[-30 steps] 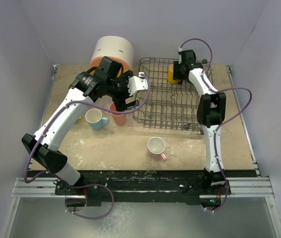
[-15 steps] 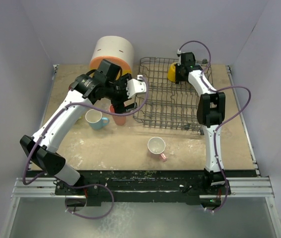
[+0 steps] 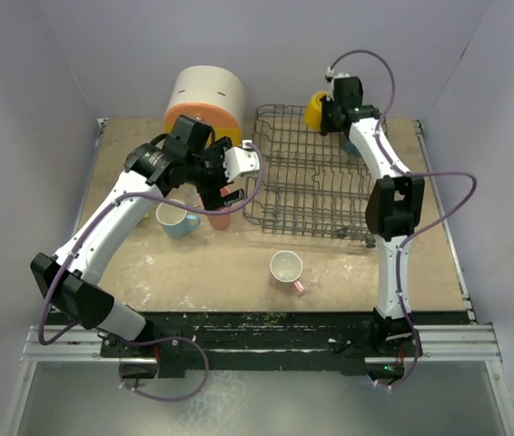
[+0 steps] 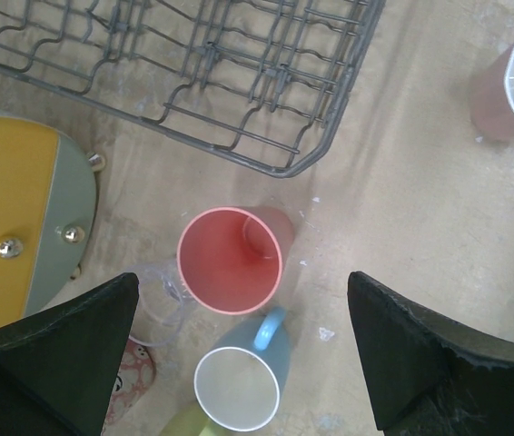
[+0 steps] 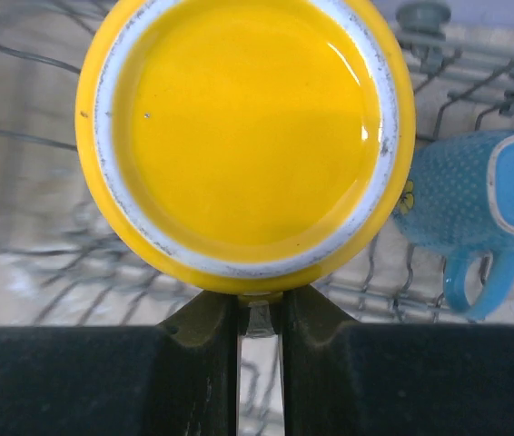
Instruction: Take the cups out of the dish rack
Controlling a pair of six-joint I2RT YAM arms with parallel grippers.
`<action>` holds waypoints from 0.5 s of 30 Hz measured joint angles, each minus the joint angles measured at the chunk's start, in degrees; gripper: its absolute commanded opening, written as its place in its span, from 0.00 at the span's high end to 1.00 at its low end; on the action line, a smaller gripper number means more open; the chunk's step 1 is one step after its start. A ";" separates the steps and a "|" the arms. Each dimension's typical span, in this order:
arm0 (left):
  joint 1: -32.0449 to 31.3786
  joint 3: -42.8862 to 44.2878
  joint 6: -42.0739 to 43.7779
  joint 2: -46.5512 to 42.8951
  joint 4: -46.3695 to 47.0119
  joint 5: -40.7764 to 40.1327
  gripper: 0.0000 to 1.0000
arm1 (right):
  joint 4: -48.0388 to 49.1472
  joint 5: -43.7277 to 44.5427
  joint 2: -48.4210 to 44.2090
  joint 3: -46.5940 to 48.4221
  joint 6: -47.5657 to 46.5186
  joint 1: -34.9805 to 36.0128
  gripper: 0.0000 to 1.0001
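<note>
The dark wire dish rack sits at the back right. My right gripper is shut on a yellow cup and holds it above the rack's far edge. In the right wrist view the fingers pinch the yellow cup by its handle. A blue dotted mug lies in the rack. My left gripper is open and empty above a salmon tumbler. Beside it stand a light blue mug, a clear glass, a pink patterned cup and a pale green cup.
A pink mug stands alone near the front of the table. The round cream cabinet with orange base stands at the back left, close to the rack's left edge and to the left arm.
My right gripper has lifted the yellow cup up and toward the rack's far edge. My left gripper has stayed almost still over the salmon tumbler.
</note>
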 measured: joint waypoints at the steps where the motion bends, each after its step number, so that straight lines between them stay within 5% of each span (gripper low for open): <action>1: 0.22 -0.61 0.15 -0.13 0.83 -0.07 0.01 | -0.61 -0.55 -2.16 -0.09 0.48 0.42 1.00; 8: 1.20 -10.78 4.61 -7.21 11.47 0.70 0.01 | -0.44 -8.90 -24.22 -10.73 6.75 5.44 1.00; 15: 1.25 -16.81 9.60 -16.04 21.07 4.90 0.01 | 12.66 -28.50 -50.93 -45.70 23.10 10.40 1.00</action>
